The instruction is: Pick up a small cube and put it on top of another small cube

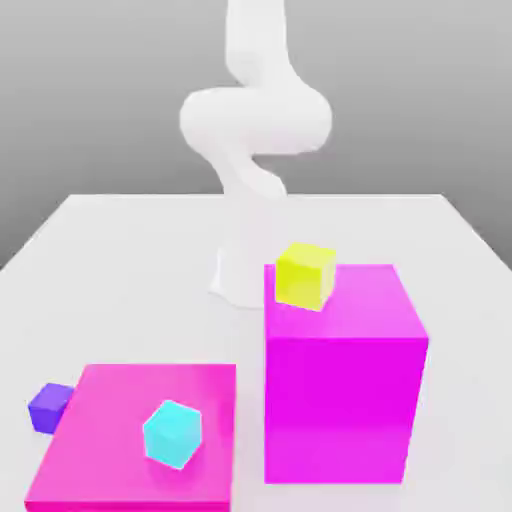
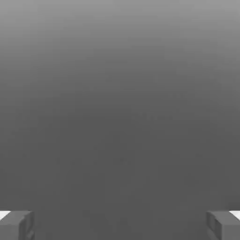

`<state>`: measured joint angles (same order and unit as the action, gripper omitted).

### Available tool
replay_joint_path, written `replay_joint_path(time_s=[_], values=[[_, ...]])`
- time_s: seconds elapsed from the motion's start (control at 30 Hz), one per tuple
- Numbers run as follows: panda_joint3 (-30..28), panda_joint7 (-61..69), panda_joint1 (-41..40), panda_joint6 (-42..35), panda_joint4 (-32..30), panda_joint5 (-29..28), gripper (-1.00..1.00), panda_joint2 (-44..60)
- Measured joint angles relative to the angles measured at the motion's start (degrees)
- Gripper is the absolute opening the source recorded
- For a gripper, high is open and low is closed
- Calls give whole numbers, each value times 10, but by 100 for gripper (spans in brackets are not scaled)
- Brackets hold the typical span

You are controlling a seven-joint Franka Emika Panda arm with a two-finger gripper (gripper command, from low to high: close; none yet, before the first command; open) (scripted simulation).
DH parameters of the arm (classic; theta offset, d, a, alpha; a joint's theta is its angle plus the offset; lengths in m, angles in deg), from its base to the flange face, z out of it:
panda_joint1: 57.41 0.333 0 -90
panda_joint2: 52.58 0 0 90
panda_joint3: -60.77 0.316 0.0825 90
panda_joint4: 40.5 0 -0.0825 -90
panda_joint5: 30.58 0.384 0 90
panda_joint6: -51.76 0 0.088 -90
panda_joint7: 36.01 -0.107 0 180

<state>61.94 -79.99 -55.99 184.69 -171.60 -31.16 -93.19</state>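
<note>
The small cubes are in view. A yellow cube (image 1: pixel 305 274) sits on the back left corner of a tall magenta block (image 1: pixel 345 385). My gripper (image 2: pixel 120 226) is open in the hand view, its two grey fingertips (image 2: pixel 17 226) far apart with nothing between them and only plain grey background ahead. The white arm (image 1: pixel 255 130) rises from its base behind the tall block and leaves the exterior view at the top.
A flat magenta block (image 1: pixel 110 440) lies at the front of the exterior view's left, with a light cyan cube (image 1: pixel 172 433) on it. A purple cube (image 1: pixel 50 407) rests on the white table (image 1: pixel 110 260) beside the flat block's left edge.
</note>
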Motion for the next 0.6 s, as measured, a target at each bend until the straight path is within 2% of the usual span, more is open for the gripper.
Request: replay_joint_path(time_s=[0.6], values=[[96, 125, 103, 82, 49, -57, 0, 377]])
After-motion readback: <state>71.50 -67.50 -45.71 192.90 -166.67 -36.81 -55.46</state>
